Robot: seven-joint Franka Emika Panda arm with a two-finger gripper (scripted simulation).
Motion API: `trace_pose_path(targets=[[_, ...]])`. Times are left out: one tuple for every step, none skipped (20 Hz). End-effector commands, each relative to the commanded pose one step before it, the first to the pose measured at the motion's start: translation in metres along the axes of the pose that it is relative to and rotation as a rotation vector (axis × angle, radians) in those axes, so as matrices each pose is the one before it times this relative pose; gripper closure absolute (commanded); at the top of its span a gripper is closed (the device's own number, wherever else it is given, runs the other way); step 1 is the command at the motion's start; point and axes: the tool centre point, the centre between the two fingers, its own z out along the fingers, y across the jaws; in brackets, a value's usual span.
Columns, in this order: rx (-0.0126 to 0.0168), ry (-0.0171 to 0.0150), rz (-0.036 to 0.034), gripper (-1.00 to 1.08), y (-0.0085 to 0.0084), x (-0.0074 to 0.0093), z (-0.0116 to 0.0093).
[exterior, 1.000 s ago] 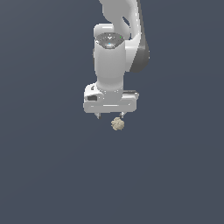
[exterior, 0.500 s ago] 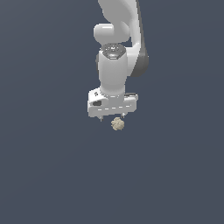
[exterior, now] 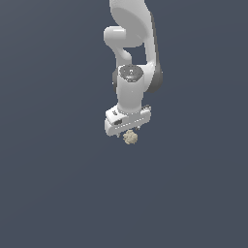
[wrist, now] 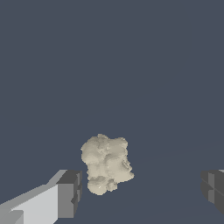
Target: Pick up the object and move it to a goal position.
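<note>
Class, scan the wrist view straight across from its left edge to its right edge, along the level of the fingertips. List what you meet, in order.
One fingertip → the beige lumpy object → bare dark surface → the other fingertip. The gripper is open, with the object nearer the first finger.

The beige clump (wrist: pixel 106 163) looks rough, bumpy and matt; the gripper (exterior: pixel 127 131) shell smooth, slightly glossy white plastic.
</note>
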Motion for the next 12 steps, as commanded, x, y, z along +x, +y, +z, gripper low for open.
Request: trace_pose_path(targets=[[0.00429,-0.00564,-0.06316,-0.92,-0.00753,-0.00572,0.01179],[0.00168,-0.00197,-0.02085,-0.92,-0.00269,-0.00182,0.00394],[0.00161,-0.00176,-0.01919,-0.92,-0.00252,-0.00165,0.00360],[0.00152,-0.00156,-0.01754,-0.92,-0.00235,-0.00147,0.00326],[0.00142,-0.00138,-0.01587,-0.92,-0.00215,-0.00131,0.00294],[0.00131,-0.00120,-0.01422,-0.92,-0.00196,-0.00115,0.00261],[0.00118,-0.00104,-0.01255,-0.92,-0.00175,-0.00100,0.00230],[0.00104,-0.00088,-0.01087,-0.92,-0.00153,-0.00086,0.00198],[0.00089,-0.00073,-0.00921,-0.92,-0.00131,-0.00072,0.00167],[0.00074,-0.00059,-0.00755,-0.92,-0.00109,-0.00057,0.00136],[0.00058,-0.00045,-0.00585,-0.92,-0.00084,-0.00045,0.00106],[0.00042,-0.00032,-0.00420,-0.92,-0.00061,-0.00031,0.00075]])
